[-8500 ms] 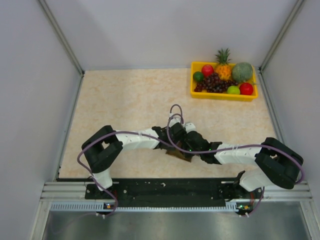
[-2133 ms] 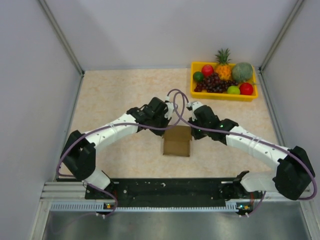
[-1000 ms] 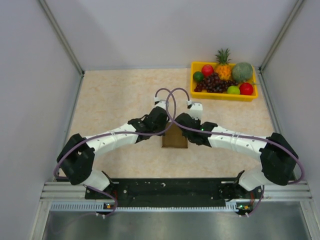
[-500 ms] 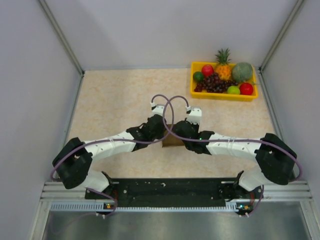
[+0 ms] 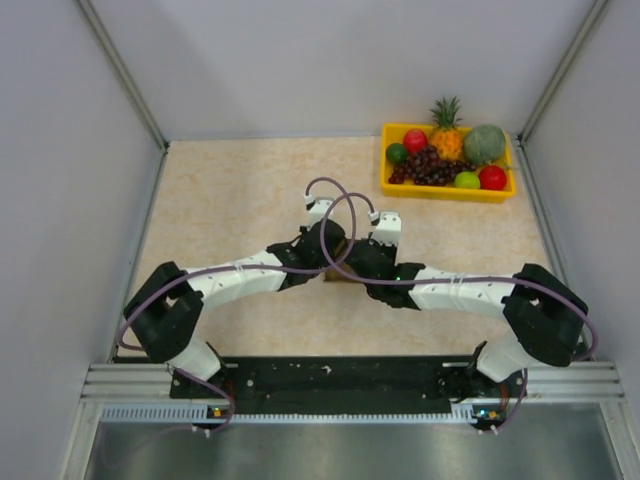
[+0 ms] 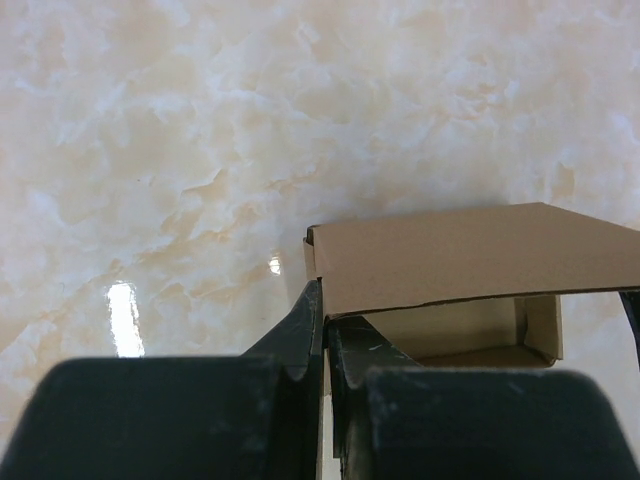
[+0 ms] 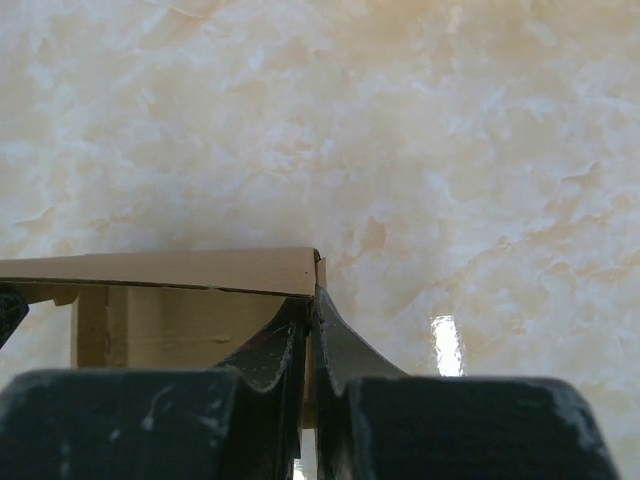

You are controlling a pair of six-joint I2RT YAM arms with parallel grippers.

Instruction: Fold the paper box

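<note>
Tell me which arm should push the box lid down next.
Left, narrowly. Its shut left tool sits against the paper box just under the raised lid's corner, with the gap in plain view. The right tool sits shut at the opposite corner, seeing the lid almost edge-on.

Plain brown paper box (image 6: pixel 470 255), cream marbled tbl (image 5: pixel 230 190), yellow tray (image 5: pixel 447 193), white/blk arms (image 5: pixel 250 281).

Left arm (image 5: pixel 240 281) and right arm (image 5: pixel 456 293) stretched inward, wrists almost meeting. Left gripper (image 6: pixel 324 308) and right gripper (image 7: pixel 311 305) both shut at corners of the paper box's raised lid.
</note>
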